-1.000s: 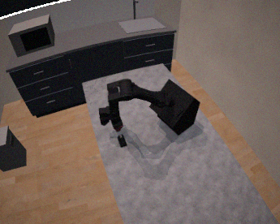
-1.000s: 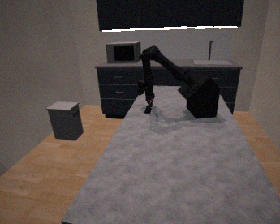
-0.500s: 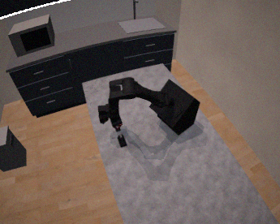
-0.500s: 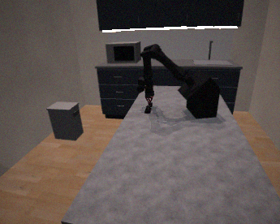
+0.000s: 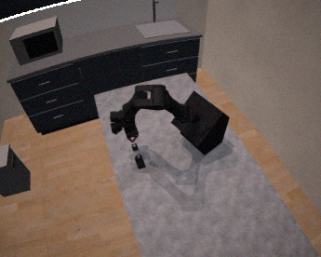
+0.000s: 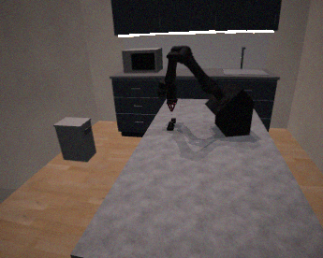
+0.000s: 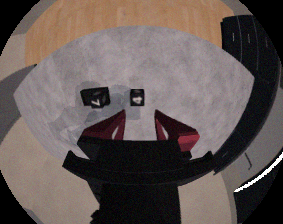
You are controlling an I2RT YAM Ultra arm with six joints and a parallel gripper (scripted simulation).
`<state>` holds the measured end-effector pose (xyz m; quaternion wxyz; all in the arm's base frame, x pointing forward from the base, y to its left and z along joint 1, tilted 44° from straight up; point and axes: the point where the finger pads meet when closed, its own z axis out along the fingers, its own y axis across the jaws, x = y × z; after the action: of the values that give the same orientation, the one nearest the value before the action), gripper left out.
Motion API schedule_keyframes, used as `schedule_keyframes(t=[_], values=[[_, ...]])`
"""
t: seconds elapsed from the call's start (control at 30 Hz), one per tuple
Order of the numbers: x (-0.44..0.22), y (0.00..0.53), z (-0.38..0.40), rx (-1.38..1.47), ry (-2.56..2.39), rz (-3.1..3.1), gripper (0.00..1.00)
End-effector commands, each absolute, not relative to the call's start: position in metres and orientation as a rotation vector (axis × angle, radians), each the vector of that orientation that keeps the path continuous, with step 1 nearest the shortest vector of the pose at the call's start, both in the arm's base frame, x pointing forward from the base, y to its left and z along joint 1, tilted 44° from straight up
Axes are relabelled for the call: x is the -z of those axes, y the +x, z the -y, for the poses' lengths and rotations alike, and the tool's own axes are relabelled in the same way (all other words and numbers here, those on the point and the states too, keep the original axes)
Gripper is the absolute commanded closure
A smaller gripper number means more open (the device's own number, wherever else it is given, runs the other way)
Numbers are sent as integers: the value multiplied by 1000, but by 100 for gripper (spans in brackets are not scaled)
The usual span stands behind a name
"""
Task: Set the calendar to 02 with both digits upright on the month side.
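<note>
My gripper (image 5: 133,138) (image 6: 171,107) (image 7: 140,113) is open and empty, above the table and a little to one side of a loose cube. This small black cube (image 5: 135,147) (image 6: 173,121) (image 7: 137,97) lies on the table, just beyond the fingertips in the wrist view, with a white 4 showing. A larger dark block (image 5: 140,163) (image 6: 170,128) (image 7: 95,97) lies to its left in the wrist view, with a white digit like a 7 on one face. The tray and the other cube cannot be told apart in it. The month's name cannot be read.
The grey table (image 5: 212,200) (image 6: 213,187) (image 7: 192,65) carries the arm's black base (image 5: 205,123) (image 6: 234,112) to the right of the cubes. The table's left edge runs close to the dark block in the top view. Counters and a microwave stand beyond the table.
</note>
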<state>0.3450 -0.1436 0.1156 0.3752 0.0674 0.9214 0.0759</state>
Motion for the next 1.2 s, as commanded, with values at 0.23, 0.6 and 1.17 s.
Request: schedule_keyframes(t=[0.23,0.6,1.17], values=[[-117,336,140,-220,172,-2378,0],[-117,336,140,-220,172,-2378,0],[-137,342,52,-222,169,-2378,0]])
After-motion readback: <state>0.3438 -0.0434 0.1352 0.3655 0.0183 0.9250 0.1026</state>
